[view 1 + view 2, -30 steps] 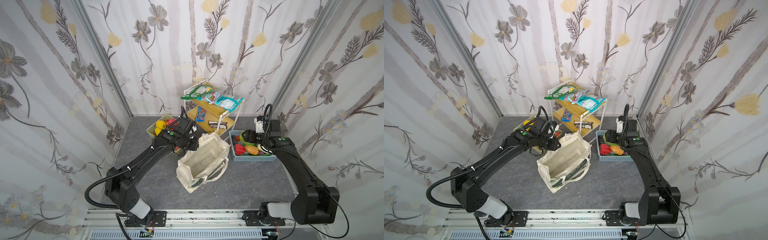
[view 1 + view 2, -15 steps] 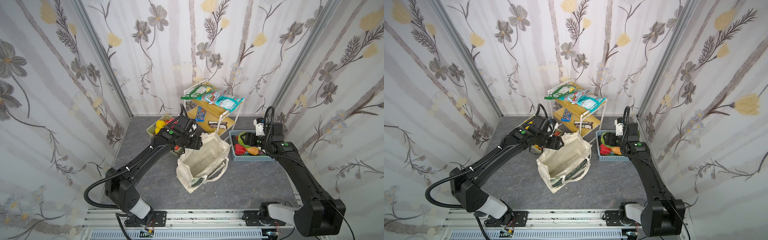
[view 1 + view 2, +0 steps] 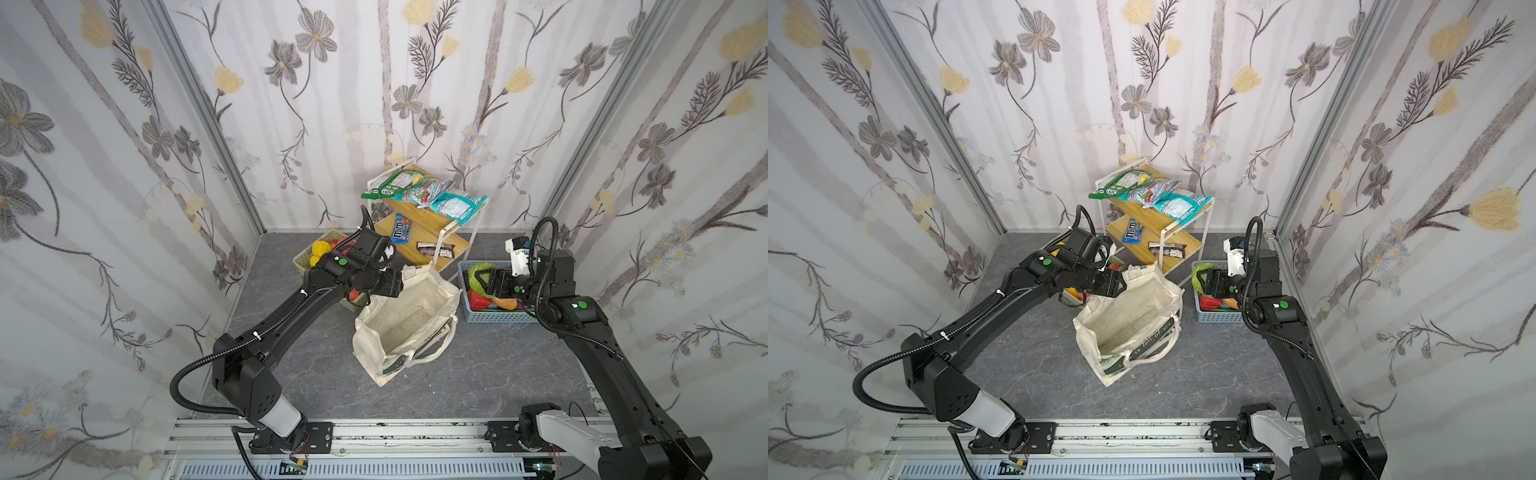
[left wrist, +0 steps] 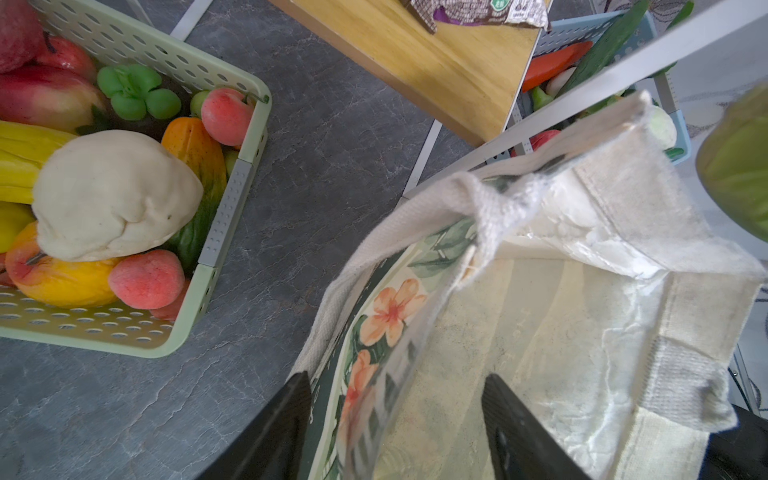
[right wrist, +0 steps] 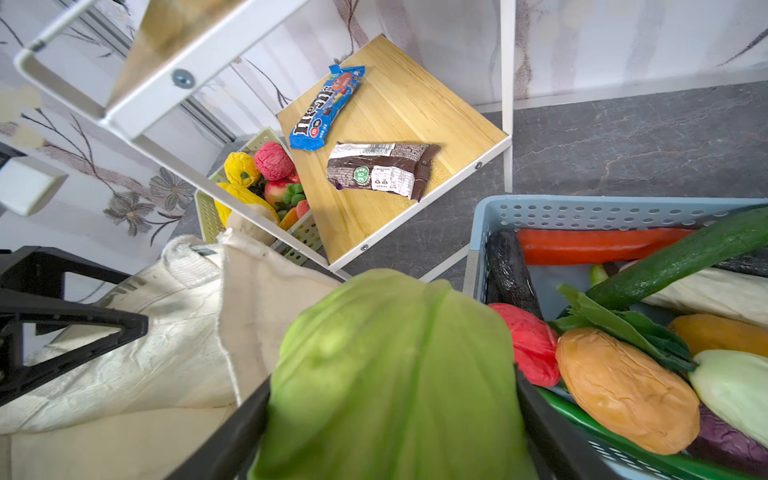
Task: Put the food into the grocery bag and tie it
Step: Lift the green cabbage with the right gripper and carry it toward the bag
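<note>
The green cabbage is held clenched in the right gripper at the grocery bag's two o'clock, near the blue basket. The left gripper is spread, apparently astride the bag's rim unclamped, so the mouth may sag and the cabbage be snagged.

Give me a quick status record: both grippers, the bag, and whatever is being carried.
left gripper: open, jaws straddling the grocery bag rim, one inside, one outside
right gripper: shut on the green cabbage
green cabbage: held at the blue basket edge nearest the bag, not yet over the opening
grocery bag: standing open, no food visible inside, handles untied
other food: in the blue basket and the green basket
</note>
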`<state>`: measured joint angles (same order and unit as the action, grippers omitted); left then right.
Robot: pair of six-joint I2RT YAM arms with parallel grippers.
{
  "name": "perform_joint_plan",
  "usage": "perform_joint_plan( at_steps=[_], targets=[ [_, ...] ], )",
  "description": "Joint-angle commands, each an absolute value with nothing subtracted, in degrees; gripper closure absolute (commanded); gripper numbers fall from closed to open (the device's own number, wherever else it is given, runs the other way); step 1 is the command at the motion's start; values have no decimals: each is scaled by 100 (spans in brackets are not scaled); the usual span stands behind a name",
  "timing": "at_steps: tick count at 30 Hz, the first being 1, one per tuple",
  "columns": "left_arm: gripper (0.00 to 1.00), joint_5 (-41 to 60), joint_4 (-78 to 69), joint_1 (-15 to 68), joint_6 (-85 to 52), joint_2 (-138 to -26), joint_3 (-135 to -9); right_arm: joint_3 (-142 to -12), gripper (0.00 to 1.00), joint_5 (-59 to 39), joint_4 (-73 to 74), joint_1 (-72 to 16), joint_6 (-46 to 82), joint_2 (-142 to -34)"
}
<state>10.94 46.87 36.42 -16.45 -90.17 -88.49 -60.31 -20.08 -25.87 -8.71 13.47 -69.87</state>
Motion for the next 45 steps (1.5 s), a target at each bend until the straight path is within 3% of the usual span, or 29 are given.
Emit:
perform_joint_plan(
  at_steps=[1, 21, 45],
  targets=[
    [34, 1038, 4712, 3642, -1626, -9036, -8886, -6012, 24, -2137, -2443, -959, 1470, -6871],
    [43, 1028, 4680, 3657, -1705, -9079, -8887, -6012, 25, -2406, -1835, -1918, 2114, -6302],
    [58, 1028, 4646, 3709, -1758, -9123, -8886, -6033, 27, -2258, -805, -3465, 2465, -7199]
  ],
)
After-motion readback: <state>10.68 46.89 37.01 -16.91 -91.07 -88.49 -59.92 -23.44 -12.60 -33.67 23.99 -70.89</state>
